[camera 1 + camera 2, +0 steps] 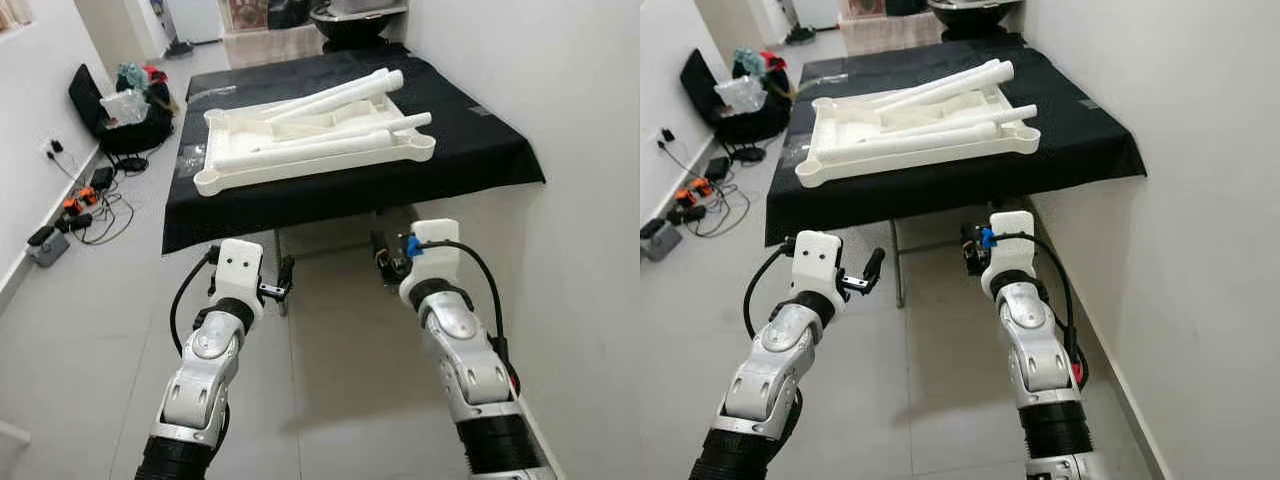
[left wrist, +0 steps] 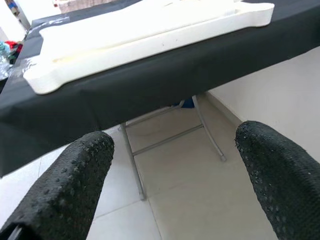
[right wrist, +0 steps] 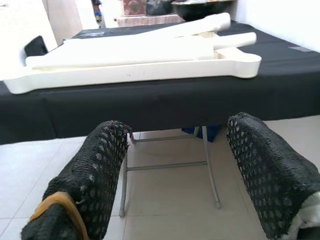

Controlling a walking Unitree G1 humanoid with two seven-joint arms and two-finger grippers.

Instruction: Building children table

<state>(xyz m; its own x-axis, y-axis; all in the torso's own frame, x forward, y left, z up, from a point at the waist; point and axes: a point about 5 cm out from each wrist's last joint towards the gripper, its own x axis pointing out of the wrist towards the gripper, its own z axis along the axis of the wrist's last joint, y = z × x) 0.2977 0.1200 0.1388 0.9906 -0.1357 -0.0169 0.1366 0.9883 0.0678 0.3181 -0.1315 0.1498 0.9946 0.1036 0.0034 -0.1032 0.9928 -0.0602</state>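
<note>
A black-draped folding surface [image 1: 470, 150] stands against the white wall on the robot's right, and on it lies the white children's tabletop [image 1: 300, 165], turned underside up like a shallow tray with rounded corner lugs. Four white table legs [image 1: 335, 97] lie loose across it, two angled toward the far corner, the other two roughly along its length.

Both arms are held forward and low, in front of the near edge of the cloth and below it, over the pale tiled floor [image 1: 330, 340]. The left gripper [image 2: 175, 175] has its jaws spread wide with nothing between them; past its fingers [image 2: 70, 185] the metal frame under the cloth is visible. The right gripper [image 3: 175, 165] likewise has its jaws wide apart and empty, pointing into the space under the cloth.

On the floor by the left wall sit a black bag [image 1: 120, 120] stuffed with items and a tangle of cables [image 1: 90, 205].
</note>
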